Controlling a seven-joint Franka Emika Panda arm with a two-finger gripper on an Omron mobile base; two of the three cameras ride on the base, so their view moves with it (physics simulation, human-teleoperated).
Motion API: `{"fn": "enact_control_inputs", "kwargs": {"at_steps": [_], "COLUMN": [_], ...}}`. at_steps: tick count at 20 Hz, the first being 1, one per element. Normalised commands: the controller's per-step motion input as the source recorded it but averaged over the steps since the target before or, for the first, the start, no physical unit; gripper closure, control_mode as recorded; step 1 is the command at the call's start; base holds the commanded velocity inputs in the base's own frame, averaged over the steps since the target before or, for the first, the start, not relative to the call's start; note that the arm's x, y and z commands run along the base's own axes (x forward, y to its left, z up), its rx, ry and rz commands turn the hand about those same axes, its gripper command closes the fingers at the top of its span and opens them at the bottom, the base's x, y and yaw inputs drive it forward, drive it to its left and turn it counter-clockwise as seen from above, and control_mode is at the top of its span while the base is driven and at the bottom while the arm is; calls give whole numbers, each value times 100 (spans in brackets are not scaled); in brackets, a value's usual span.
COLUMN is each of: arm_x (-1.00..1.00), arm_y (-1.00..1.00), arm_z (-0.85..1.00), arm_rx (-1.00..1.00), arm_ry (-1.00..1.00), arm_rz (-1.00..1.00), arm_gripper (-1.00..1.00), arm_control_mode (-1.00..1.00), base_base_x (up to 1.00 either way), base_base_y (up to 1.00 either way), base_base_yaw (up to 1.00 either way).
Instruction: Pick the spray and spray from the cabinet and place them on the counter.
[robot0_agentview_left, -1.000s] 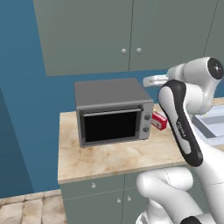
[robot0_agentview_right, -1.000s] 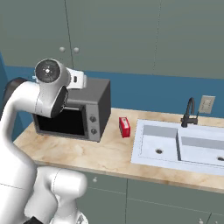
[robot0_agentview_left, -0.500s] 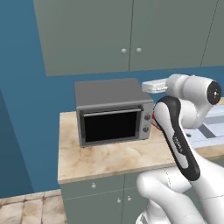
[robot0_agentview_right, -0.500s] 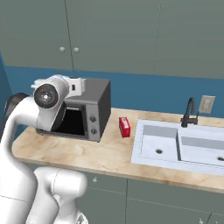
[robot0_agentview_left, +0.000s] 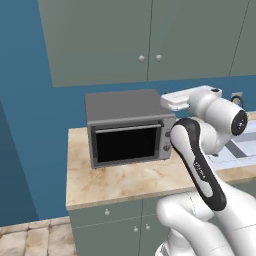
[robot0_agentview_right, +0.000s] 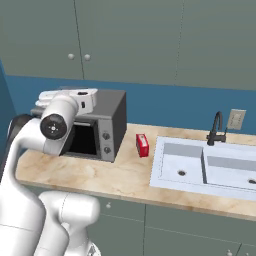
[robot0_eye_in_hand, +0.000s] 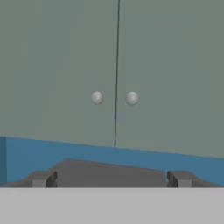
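Note:
The cabinet (robot0_eye_in_hand: 61, 65) fills the wall ahead with both flat doors closed, so the sprays are hidden behind them. Its two round pale knobs (robot0_eye_in_hand: 96, 97) sit side by side at the door seam, straight ahead of my gripper (robot0_eye_in_hand: 113, 179). The gripper is open, its fingertips (robot0_eye_in_hand: 43, 178) wide apart with nothing between them. My hand (robot0_agentview_left: 179, 100) hovers in front of the toaster oven, higher than its top, well below the cabinet (robot0_agentview_left: 100, 45) and short of the doors. The beige counter (robot0_agentview_left: 120, 182) runs below; it is also seen as the counter (robot0_agentview_right: 115, 172).
A grey toaster oven (robot0_agentview_left: 127, 127) stands on the counter under the cabinet. A flat red box (robot0_agentview_right: 142, 145) lies to its right, then the pale sink (robot0_agentview_right: 200, 167) with a dark faucet (robot0_agentview_right: 216, 129). Base cupboards with knobs (robot0_agentview_left: 106, 212) run below.
The arm's elbow joint has dropped and the forearm has swung over, while the hand has stayed in front of the toaster oven, shifting slightly. The gripper stays open; the doors stay closed.

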Motion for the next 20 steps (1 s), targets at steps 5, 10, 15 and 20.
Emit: {"fn": "enact_control_inputs", "kwargs": {"at_steps": [5, 10, 15, 20], "arm_x": [0, 0, 1, 8], "arm_y": [0, 0, 0, 0], "arm_z": [16, 20, 9, 13], "arm_rx": [-1, 0, 0, 0], "arm_ry": [-16, -14, -14, -11], "arm_rz": [0, 0, 0, 0], "arm_gripper": [-100, -100, -100, -100], "arm_control_mode": [-100, -100, -100, -100], "base_base_x": [0, 0, 0, 0], "base_base_y": [0, 0, 0, 0], "base_base_yaw": [0, 0, 0, 0]}}
